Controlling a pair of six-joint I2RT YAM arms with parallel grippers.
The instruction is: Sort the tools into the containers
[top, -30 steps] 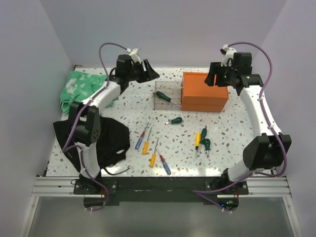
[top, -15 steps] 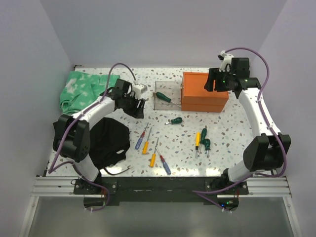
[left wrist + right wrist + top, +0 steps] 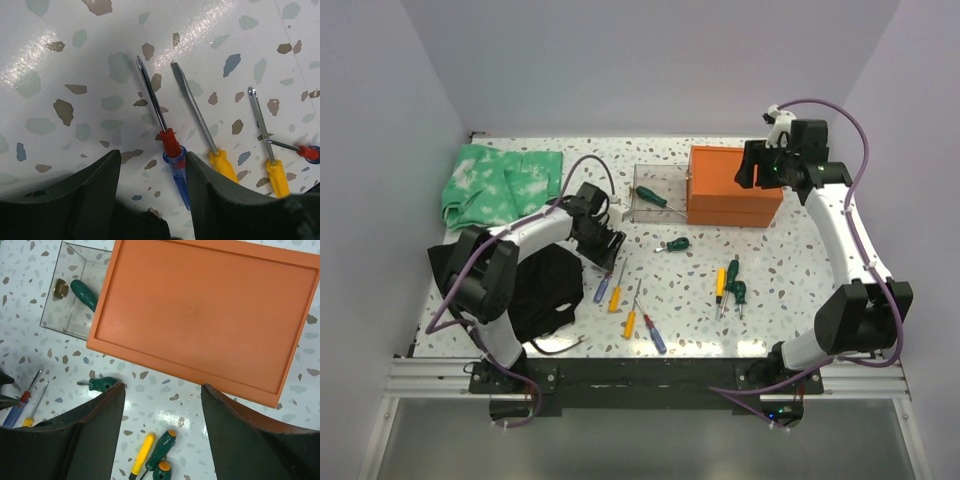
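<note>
Right now my left jaws are spread wide and low over the surface (image 3: 790, 260), one finger on each side of a blue-handled screwdriver (image 3: 174, 159) with a red collar. Its handle lies between them, closer to one finger, and I cannot tell whether it touches. Nothing is gripped there. Just beside it lies a yellow-handled screwdriver (image 3: 223, 166) with a flat tip, pointing much the same way. Beyond that is a second yellow one (image 3: 278, 179), and the tip of a thin red-collared driver (image 3: 306, 151) meets its shaft.

My right jaws are also released and hold nothing. They hang above the orange chest (image 3: 200, 315), which stands toward the far side of the surface. A clear drawer (image 3: 75, 320) sticks out from the chest's side, and a green-handled screwdriver (image 3: 82, 294) lies inside it. A stubby green driver (image 3: 103, 384) rests on the open surface near the chest's front edge. Closer to my bases, a yellow driver (image 3: 141, 455) and a green driver (image 3: 163, 444) lie side by side.

A green cloth (image 3: 500, 180) is bunched at the far left corner, and a black cloth (image 3: 545, 285) lies beside my left arm.
</note>
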